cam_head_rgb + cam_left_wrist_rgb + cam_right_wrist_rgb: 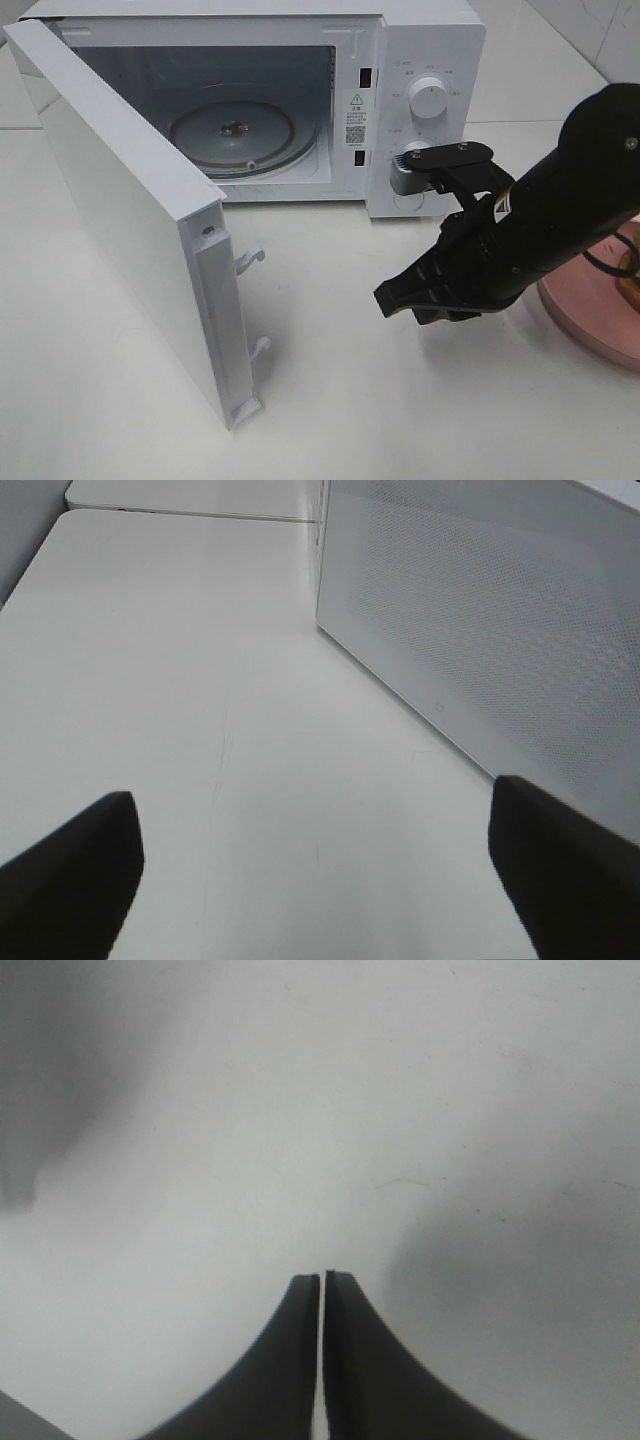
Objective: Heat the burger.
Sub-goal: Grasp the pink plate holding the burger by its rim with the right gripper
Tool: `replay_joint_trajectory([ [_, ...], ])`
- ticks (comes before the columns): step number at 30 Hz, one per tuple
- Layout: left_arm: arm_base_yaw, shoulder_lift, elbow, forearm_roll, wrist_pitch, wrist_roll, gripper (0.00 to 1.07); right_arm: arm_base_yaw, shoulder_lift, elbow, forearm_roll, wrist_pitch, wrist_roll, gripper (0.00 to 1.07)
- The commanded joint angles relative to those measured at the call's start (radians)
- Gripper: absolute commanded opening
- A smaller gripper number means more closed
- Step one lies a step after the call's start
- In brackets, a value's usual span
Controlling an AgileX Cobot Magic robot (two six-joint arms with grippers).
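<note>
Right claw (322, 1280): closed, empty | left claw (312, 795): wide, empty | plate (590, 315): half-hidden, cut off

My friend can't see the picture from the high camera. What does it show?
A white microwave stands on a white table with its door wide open, showing its glass turntable. In front of it the black right pincer hangs shut above the table, near a pink plate.
</note>
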State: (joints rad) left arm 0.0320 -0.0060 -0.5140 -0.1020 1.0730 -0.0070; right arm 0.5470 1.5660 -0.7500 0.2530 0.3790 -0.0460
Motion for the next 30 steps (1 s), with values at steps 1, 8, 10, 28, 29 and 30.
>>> replay_joint_trajectory([
  [1,-0.001,-0.001,-0.001,-0.007,-0.002,-0.001,0.86,0.0,-0.012,-0.059,-0.112,0.16,-0.046,0.06],
  [8,-0.001,-0.001,-0.001,-0.007,-0.002,-0.001,0.86,-0.059,-0.012,-0.124,-0.163,0.316,-0.037,0.13],
  [10,-0.001,-0.001,-0.001,-0.007,-0.002,-0.001,0.86,-0.099,-0.012,-0.148,-0.188,0.355,-0.037,0.2],
  [28,-0.001,-0.001,-0.001,-0.007,-0.002,-0.001,0.86,-0.319,-0.018,-0.164,-0.278,0.359,-0.034,0.96],
  [29,-0.001,-0.001,-0.001,-0.007,-0.002,-0.001,0.86,-0.327,-0.011,-0.164,-0.279,0.356,-0.03,0.96],
  [30,-0.001,-0.001,-0.001,-0.007,-0.002,-0.001,0.86,-0.327,-0.011,-0.164,-0.279,0.356,-0.03,0.96],
])
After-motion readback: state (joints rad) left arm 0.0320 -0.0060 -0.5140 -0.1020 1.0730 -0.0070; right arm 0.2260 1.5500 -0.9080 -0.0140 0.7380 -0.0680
